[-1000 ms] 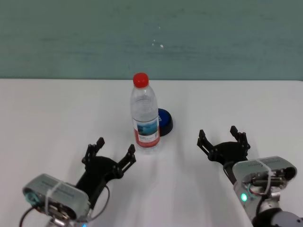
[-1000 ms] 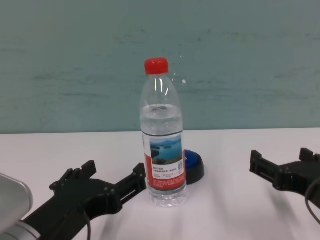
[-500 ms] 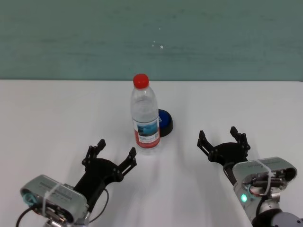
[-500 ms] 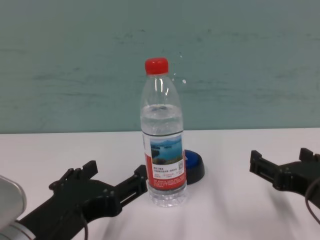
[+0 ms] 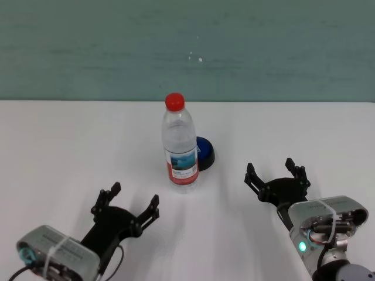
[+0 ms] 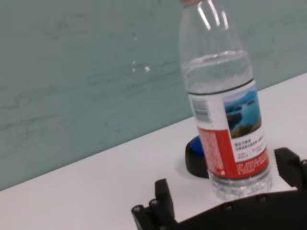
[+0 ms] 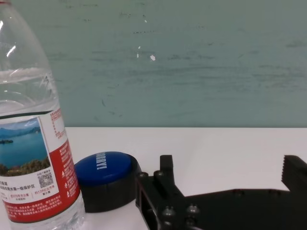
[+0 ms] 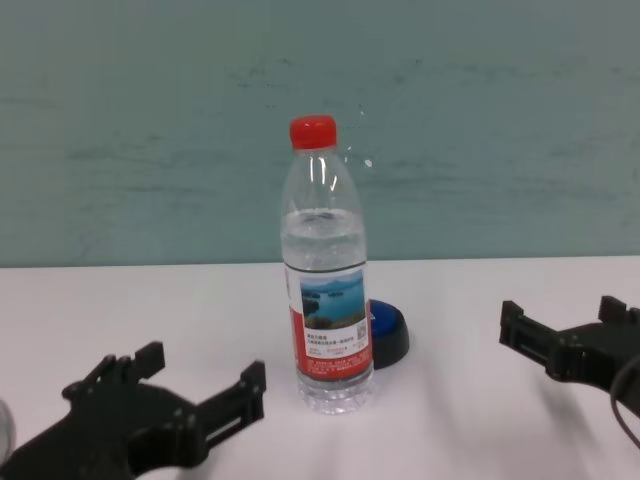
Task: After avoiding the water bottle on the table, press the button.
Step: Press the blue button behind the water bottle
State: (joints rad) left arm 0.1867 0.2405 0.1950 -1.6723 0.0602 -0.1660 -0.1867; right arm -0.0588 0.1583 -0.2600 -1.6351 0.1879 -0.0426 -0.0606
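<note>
- button half hidden behind water bottle, only its right part shows; blue dome, black base
- bottle upright, long axis vertical, red cap up, mid-bench nearer the far edge
- clear plastic, red-and-white label, lake picture
- left tool spread, empty, near edge, left of bottle
- right tool spread, empty, near edge, right of button

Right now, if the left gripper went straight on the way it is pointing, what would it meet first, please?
Most likely the water bottle. The open left gripper points forward and to the right across the table, toward the bottle's base. The button sits behind the bottle. Depth is uncertain, so it might narrowly pass the bottle.
</note>
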